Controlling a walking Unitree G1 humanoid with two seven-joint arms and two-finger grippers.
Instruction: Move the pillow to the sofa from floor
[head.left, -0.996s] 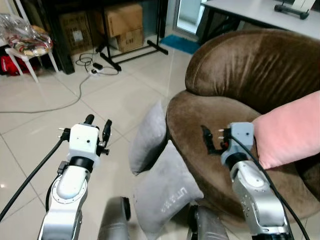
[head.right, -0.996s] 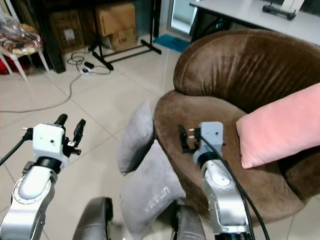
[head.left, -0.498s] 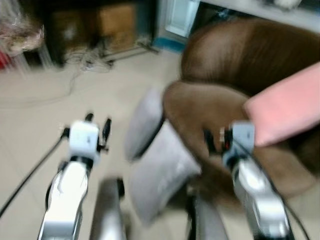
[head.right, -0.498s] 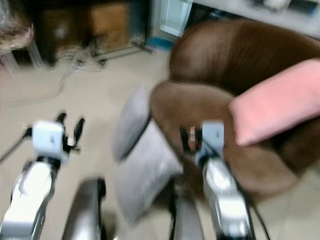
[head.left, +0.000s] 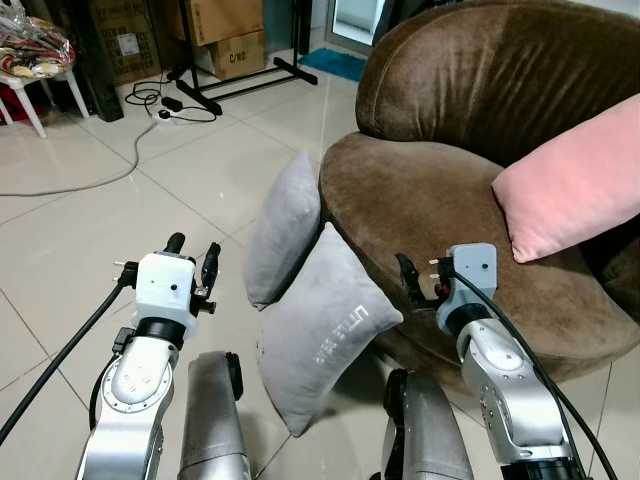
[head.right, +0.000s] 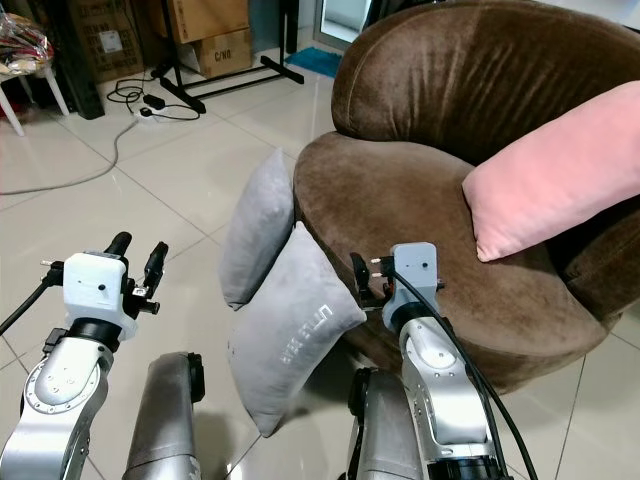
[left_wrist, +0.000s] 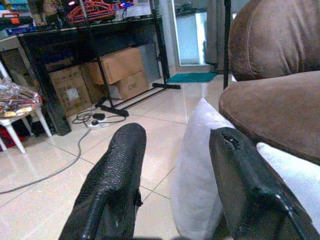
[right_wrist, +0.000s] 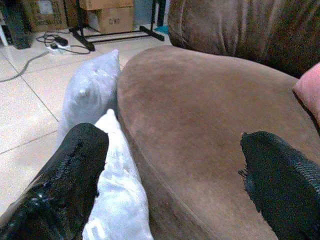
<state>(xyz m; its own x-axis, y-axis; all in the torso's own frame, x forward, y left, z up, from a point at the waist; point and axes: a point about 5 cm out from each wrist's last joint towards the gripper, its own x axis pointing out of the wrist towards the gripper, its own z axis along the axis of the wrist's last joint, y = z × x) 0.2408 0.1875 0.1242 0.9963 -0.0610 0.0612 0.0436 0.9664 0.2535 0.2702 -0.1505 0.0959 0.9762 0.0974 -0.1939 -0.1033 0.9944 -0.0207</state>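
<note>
Left eye view: near grey pillow (head.left: 325, 330) on floor (head.left: 100, 230), leaning against brown sofa (head.left: 460, 200). Left gripper (head.left: 192, 252) and right gripper (head.left: 405, 277) both spread, empty. Best approached low, clamping the pillow's two sides.

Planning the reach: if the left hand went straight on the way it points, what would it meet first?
Probably the farther grey pillow, which stands just ahead of the open left hand and leans on the sofa; depth is unclear, so it might graze past.

Two grey pillows (head.left: 320, 330), brown sofa (head.left: 470, 130), pink cushion (head.left: 575, 195), beige tiled floor (head.left: 90, 230).
</note>
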